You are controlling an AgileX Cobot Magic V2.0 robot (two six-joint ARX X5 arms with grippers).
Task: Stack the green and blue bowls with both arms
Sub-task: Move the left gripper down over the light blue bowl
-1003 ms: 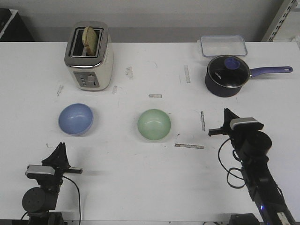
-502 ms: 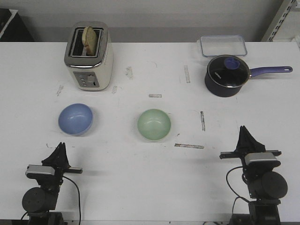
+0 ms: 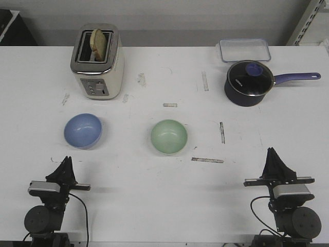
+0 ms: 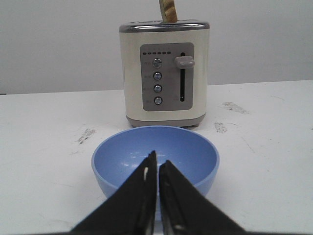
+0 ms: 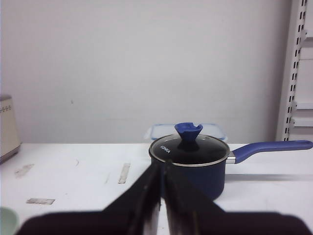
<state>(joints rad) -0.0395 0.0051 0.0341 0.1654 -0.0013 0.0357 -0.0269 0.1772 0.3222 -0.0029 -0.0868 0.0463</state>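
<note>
Blue bowl (image 3: 83, 130) sits toward the desk's (image 3: 154, 206) left edge, upright, nothing in it. Green bowl (image 3: 169, 136) near the desk's middle, well apart from the blue one; not stacked. Left gripper (image 3: 65, 165) at the near edge, just short of the blue bowl, jaws clenched together on nothing. Right gripper (image 3: 272, 157) at the near right corner, jaws likewise pressed shut. Toaster (image 3: 97, 60) with bread toward the far left; lidded saucepan (image 3: 250, 82) and a clear container (image 3: 244, 50) far right.
</note>
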